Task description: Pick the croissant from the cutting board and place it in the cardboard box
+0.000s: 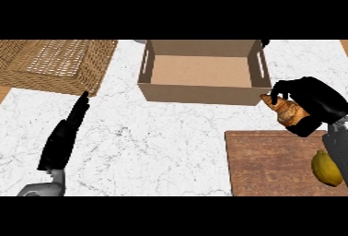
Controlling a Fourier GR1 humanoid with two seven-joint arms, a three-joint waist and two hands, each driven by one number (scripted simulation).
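Head view is showing the right hand (316,99) curling its fingers and thumb around the croissant (288,113), grasping it so that one pointed end is sticking out toward the box while the rest is lying partly hidden under the black fingers. The croissant is hanging off the cutting board (268,161), over the strip of white marble table (156,138) between the board's far edge and the cardboard box (197,93), just beside the box's near right corner and outside its walls. The box is sitting open at the far middle of the table, its bare brown floor showing. The cutting board is lying at the near right, and a yellow fruit (327,168) is resting on its right side, close to the grey forearm that is coming in from the lower right. At the left, the left hand (66,136) is staying released, its fingers stretching straight and pointing away over the table, holding nothing. A wicker basket (54,69) is standing at the far left corner, right by the left hand's fingertips and beside the box.
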